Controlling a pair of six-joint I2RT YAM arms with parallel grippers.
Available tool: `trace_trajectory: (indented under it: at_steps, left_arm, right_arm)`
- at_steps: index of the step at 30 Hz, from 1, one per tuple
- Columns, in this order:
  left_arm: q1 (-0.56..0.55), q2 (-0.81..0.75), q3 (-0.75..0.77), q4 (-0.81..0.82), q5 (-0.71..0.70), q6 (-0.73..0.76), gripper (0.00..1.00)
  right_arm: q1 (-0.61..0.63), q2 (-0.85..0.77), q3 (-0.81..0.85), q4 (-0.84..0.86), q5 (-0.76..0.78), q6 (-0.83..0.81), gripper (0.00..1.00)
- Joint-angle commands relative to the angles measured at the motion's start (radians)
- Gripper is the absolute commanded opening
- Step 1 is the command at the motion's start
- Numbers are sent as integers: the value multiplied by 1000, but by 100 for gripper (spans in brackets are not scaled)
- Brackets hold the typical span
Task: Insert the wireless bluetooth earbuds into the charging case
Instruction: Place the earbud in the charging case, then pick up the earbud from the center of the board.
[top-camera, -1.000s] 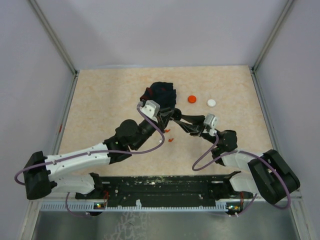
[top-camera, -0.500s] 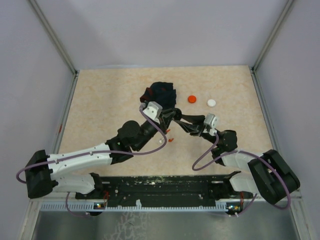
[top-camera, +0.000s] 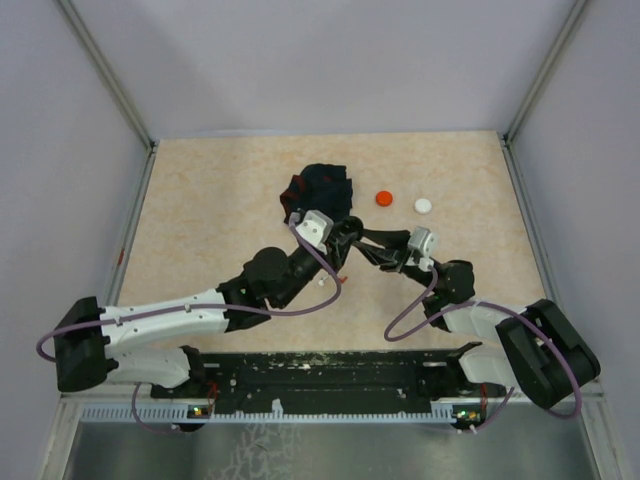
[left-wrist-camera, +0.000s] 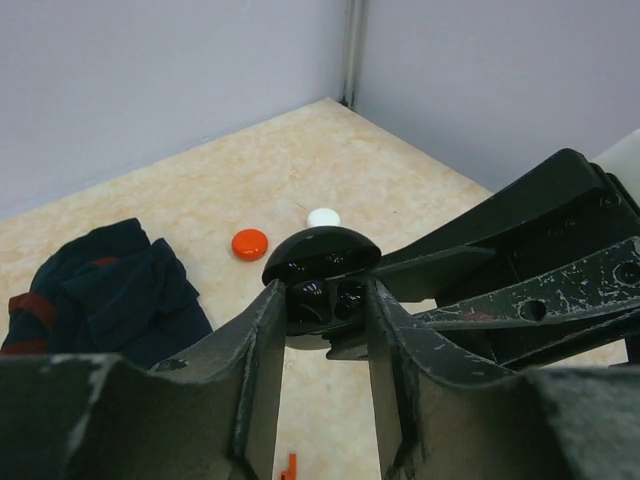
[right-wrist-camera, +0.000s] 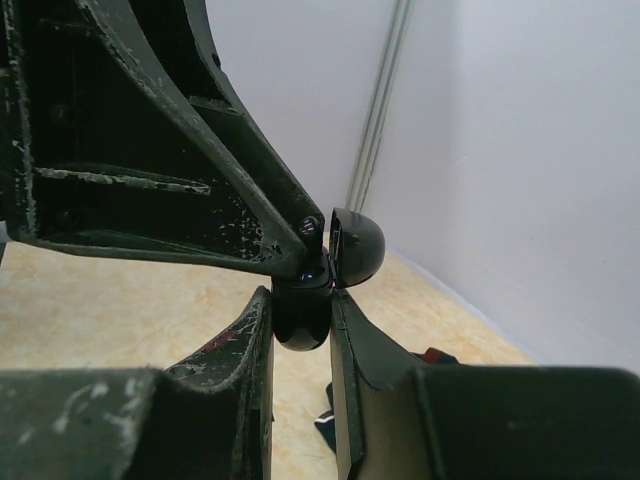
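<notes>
The right pincer (right-wrist-camera: 300, 305) squeezes the black charging case (right-wrist-camera: 303, 322), whose lid is up. The left pincer (left-wrist-camera: 322, 300) is a little bit open right at the case's holes, probably putting a bud in. Below it lies a red earbud (left-wrist-camera: 290, 466). I think that one needs picking up next.

The left claw (left-wrist-camera: 320, 298) straddles the open black charging case (left-wrist-camera: 322, 258); an orange disc (left-wrist-camera: 249, 243) lies beyond.

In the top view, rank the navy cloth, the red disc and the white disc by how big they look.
1. Navy cloth, by far the largest.
2. Red disc and white disc: nearly alike. The red looks slightly wider, but it is too close to rank.
</notes>
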Motion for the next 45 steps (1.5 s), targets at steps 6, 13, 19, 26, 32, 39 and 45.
trace_trajectory:
  at_steps: [6,13,19,26,32,39,45]
  left_arm:
    - [-18,-38,17,-28,38,-25,60]
    - [-3,-120,24,-168,-28,-87,70]
    - [55,-177,21,-369,-56,-179,71]
    - [206,-251,-37,-530,40,-341,71]
    - [324,-240,-53,-641,129,-413,72]
    - [415,-107,-49,-730,170,-487,72]
    - [446,78,-17,-810,132,-498,70]
  right_arm:
    - [9,-16,25,94,29,11,0]
    - [9,-17,11,87,44,17,0]
    - [9,-31,-8,75,52,22,0]
    - [9,-60,-19,36,52,8,0]
    - [9,-80,-28,8,50,9,0]
    - [9,-96,-34,-31,44,1,0]
    - [9,-102,-42,-41,47,-3,0]
